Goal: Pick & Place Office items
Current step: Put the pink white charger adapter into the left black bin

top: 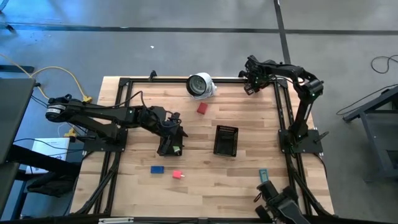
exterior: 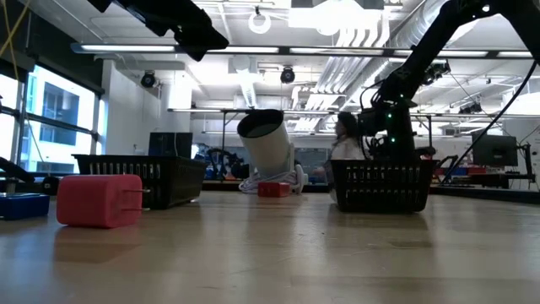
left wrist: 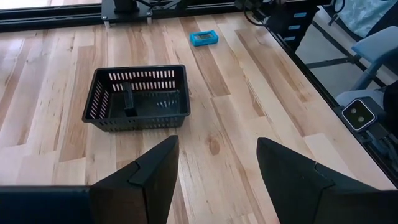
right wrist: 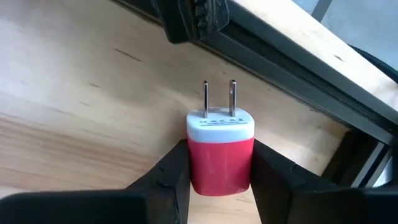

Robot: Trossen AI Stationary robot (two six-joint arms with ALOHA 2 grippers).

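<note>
At the table's far right corner, my right gripper (top: 251,83) points steeply down and is shut on a red charger plug (right wrist: 221,146) that has a white face and two prongs. My left gripper (left wrist: 217,168) hangs open at mid-table, above a black mesh tray (top: 168,149), with nothing between its fingers. Loose items lie on the wood: a red piece (top: 202,108), a blue one (top: 157,168), a pink plug (top: 178,175) and a teal one (top: 262,173). A second tray (top: 226,139) holds a dark piece (left wrist: 129,99). My right gripper pinches the plug's red body by two opposite sides (right wrist: 195,163) between its two fingers. The fingers come from above, slanting. The white face (right wrist: 221,127) and the prongs stick out beyond the fingers. Whether the plug is clear of the wood, I cannot tell.
A white round object with a dark face (top: 200,85) lies at the far edge, left of my right gripper. The black frame rail (right wrist: 292,62) runs close behind the plug. Bare wood lies between the trays and along the near edge.
</note>
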